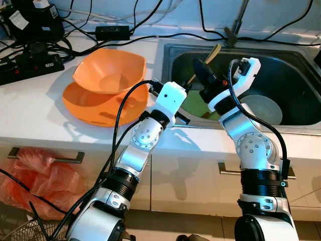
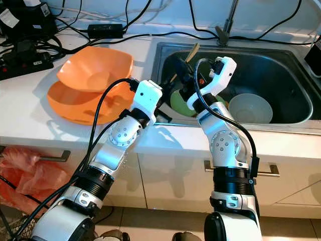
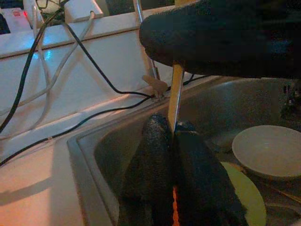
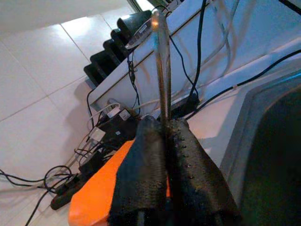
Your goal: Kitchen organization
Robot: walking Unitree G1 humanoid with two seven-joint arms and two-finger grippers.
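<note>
I am logging this moment over the sink, item by item.

Left gripper: I am seeing its fingers pressing together on a thin wooden stick, just above the sink's near-left corner.

Right gripper: its fingers are clenching the same wooden stick, which is standing up between them; in the head views this gripper is reaching over the sink's left half, at about 1 o'clock from the left gripper and close beside it.

Wooden handle: it is poking up at a slant from the sink's left part, toward the back rim.

Green plate: it is lying on the sink floor, under the two grippers.

White bowl: it is sitting upright in the sink, at 3 o'clock from the green plate, just beside it.

Two orange bowls: they are stacking loosely on the worktop, at 9 o'clock from the sink, the upper one tilting.

Black cables: they are trailing along the worktop's back edge.

Red plastic bag: it is hanging before the cabinet front, at 7 o'clock from the bowls.
</note>
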